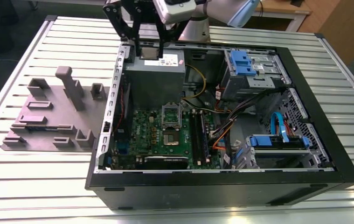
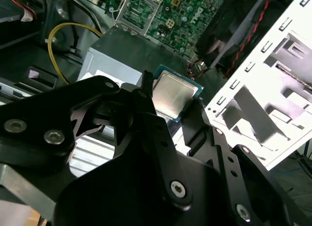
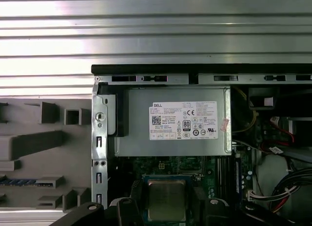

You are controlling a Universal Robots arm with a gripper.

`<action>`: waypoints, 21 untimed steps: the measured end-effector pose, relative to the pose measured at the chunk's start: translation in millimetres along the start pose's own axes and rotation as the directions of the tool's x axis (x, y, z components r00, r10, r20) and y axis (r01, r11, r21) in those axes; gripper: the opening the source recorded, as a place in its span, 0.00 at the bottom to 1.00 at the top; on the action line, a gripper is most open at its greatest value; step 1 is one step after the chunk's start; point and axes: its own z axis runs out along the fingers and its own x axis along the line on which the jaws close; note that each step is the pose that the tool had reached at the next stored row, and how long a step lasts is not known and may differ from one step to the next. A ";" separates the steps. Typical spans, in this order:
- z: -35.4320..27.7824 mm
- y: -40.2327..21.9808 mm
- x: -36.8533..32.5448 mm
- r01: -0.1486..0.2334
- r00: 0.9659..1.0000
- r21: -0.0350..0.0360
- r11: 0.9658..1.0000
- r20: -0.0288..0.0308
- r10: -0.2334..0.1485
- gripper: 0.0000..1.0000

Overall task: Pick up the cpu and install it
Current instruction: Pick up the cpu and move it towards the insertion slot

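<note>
Exterior view
- Tool (image 1: pixel 150 49): hanging above the power-supply box (image 1: pixel 154 70), at the far end of the open computer case (image 1: pixel 326 140) lying on the slatted bench (image 1: pixel 40 196).
- cpu (image 1: pixel 149 52): showing as a small pale square between the finger ends, clear of the box, likely carried high to pass over the hardware.
- Socket (image 1: pixel 171 138): lying open on the green motherboard (image 1: pixel 145 135), well apart from the chip.
- Grey fixture tray (image 1: pixel 40 121): sitting beside the case, on the exterior view's left.

Second wrist view
- Grip: two black fingers (image 2: pixel 145 87) are closing on opposite edges of the chip, jaws narrowed to its width, nothing else held.
- Reason, as judged: pinching the edges is keeping the metal lid and underside untouched.
- Facing: metal top is pointing up toward the camera.

First wrist view
- Position: chip is hovering over the motherboard just beside the power-supply box.
- Axis: square, so no long axis; its sides are running parallel with the box edges, and the chip is lying flat and level.
</note>
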 end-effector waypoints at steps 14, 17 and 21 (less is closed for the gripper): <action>0.5 0.4 -12.9 0.000 1.000 0.000 1.000 0.000 0.000 0.47; 0.5 0.4 -13.4 0.000 1.000 0.000 1.000 0.000 0.000 0.47; 0.7 0.4 -14.5 0.000 1.000 0.000 1.000 0.000 0.000 0.47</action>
